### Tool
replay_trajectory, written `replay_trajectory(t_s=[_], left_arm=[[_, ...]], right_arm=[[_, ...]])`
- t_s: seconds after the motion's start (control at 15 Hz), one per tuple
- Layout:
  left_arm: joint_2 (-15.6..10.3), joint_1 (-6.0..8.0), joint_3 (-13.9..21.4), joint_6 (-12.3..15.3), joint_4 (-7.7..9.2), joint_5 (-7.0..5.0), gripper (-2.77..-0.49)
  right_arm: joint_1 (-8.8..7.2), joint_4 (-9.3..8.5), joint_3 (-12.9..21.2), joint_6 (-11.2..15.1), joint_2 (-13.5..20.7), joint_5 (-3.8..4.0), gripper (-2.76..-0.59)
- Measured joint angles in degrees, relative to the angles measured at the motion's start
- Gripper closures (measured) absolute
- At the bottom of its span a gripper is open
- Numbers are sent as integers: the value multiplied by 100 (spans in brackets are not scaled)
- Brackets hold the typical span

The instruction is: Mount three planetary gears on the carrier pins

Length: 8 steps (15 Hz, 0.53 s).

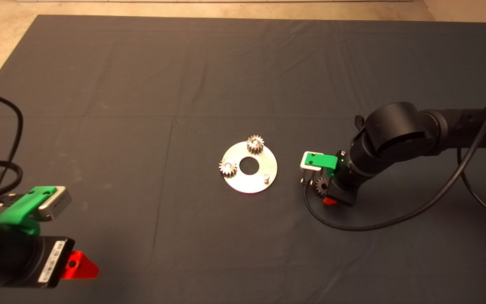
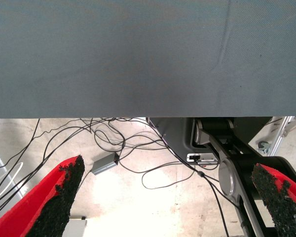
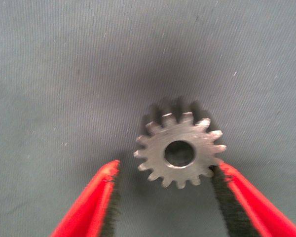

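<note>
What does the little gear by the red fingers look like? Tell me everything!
The gear is small, silvery-grey metal with pointed teeth all round and a round hole in its middle. It lies flat on the dark mat, right of the shiny disc. The right gripper is open around it; one finger touches its teeth, the other stands apart.

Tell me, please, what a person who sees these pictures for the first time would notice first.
Probably the shiny disc in the middle of the dark mat, with two gears already on its pins and one pin bare. Next, the third gear, on the mat right of the disc, between the open fingers of the right end effector. The left end effector waits open at the lower left edge.
</note>
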<state>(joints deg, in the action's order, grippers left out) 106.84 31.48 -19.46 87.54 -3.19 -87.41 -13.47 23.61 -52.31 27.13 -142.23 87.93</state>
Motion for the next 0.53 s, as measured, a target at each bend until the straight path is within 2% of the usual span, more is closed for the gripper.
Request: replay_trajectory(t_s=[0.2, 0.33, 0.53], left_arm=[[-2, 0, 0, 2, 0, 0, -246], [-2, 0, 0, 2, 0, 0, -246], [-1, 0, 0, 0, 0, 0, -246]], right_arm=[[0, 37, -22, 4, -79, -1, -123], [17, 37, -123, 5, -96, -22, -111], [49, 59, -160, 5, -96, -30, -111]])
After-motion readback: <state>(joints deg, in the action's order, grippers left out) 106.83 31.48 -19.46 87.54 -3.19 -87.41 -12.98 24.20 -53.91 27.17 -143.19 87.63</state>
